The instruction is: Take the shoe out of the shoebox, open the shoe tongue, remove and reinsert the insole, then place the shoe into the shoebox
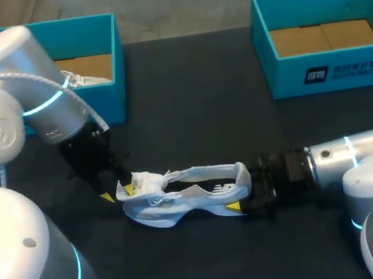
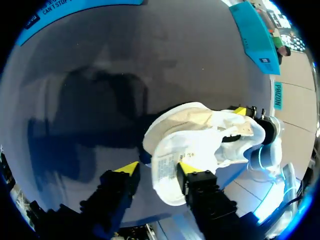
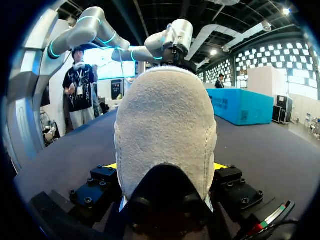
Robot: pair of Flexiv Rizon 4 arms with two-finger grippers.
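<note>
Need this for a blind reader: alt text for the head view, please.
A white shoe lies on the dark table, the right pincer gripping its heel, the left pincer at its other end. Two teal shoeboxes stand behind.

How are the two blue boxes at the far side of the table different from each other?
The left box holds a white shoe; the right box shows only its brown cardboard floor. The right box has a dark label on its front wall; the left box's visible front is plain. My left arm covers part of the left box, nothing covers the right one. Both are teal and open.
</note>
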